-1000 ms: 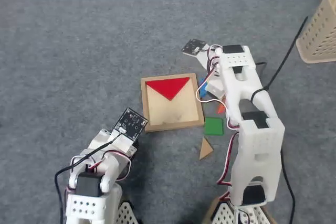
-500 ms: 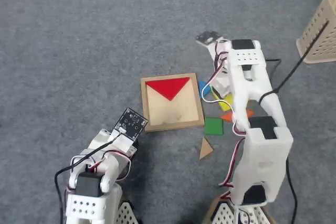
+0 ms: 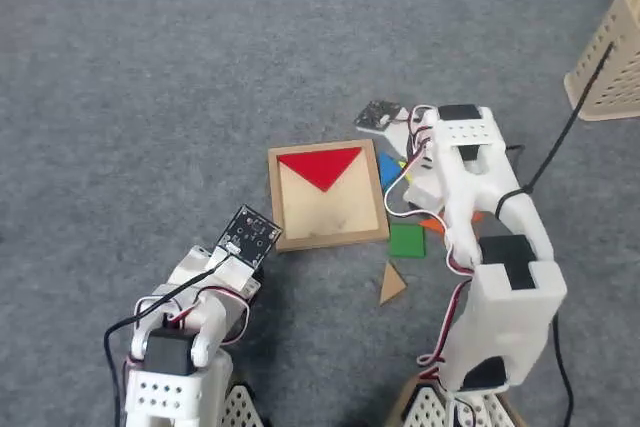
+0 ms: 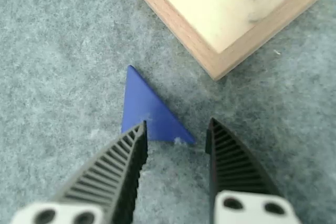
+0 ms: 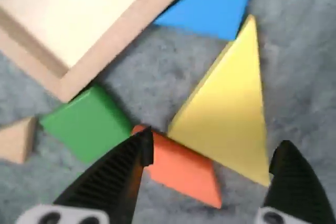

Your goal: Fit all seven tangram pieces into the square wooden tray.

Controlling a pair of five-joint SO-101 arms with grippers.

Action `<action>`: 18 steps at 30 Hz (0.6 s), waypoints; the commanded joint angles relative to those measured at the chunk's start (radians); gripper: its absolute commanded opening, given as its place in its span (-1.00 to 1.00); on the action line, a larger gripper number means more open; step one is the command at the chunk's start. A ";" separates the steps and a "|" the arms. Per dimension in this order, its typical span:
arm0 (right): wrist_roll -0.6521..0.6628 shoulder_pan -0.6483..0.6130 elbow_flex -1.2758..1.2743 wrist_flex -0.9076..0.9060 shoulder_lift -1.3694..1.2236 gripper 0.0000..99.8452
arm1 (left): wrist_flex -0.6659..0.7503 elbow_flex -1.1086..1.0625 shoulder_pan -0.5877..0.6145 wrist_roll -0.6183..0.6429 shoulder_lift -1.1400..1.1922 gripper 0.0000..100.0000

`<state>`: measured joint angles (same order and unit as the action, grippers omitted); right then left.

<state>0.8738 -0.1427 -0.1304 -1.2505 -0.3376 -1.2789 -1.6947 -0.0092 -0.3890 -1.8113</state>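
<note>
Grey felt counter (image 3: pixel 150 87); wooden tray (image 3: pixel 330 238) holds red triangle (image 3: pixel 320 165). Left tool (image 4: pixel 177 126) open, empty, over dark blue triangle (image 4: pixel 147 108) near tray corner. Right tool (image 5: pixel 215 141) open, empty, over yellow triangle (image 5: pixel 231 108).

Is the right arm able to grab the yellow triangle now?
Probably yes. The right gripper hangs open right over the yellow triangle, with nothing on top of it. The orange piece touching its edge might get pinched too.

Seven tangram pieces (image 3: pixel 406 240) (two of them blue), one square wooden tray (image 3: pixel 328 238) and two arms (image 3: pixel 495 277).
</note>
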 commanded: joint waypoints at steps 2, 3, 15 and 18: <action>0.020 -0.030 0.003 0.068 0.004 -0.31 | -0.005 0.010 -0.002 0.008 -0.012 -0.65; 0.020 -0.027 0.003 0.084 -0.013 -0.31 | -0.005 0.010 -0.002 0.008 -0.012 -0.65; 0.023 0.053 0.143 -0.019 -0.101 -0.38 | -0.005 0.010 -0.002 0.008 -0.012 -0.65; 0.097 0.048 0.158 -0.071 -0.085 -0.32 | -0.005 0.010 -0.002 0.008 -0.012 -0.65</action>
<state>0.9014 -0.1135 -0.0338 -1.2643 -0.4511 -1.2789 -1.6947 -0.0092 -0.3890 -1.8113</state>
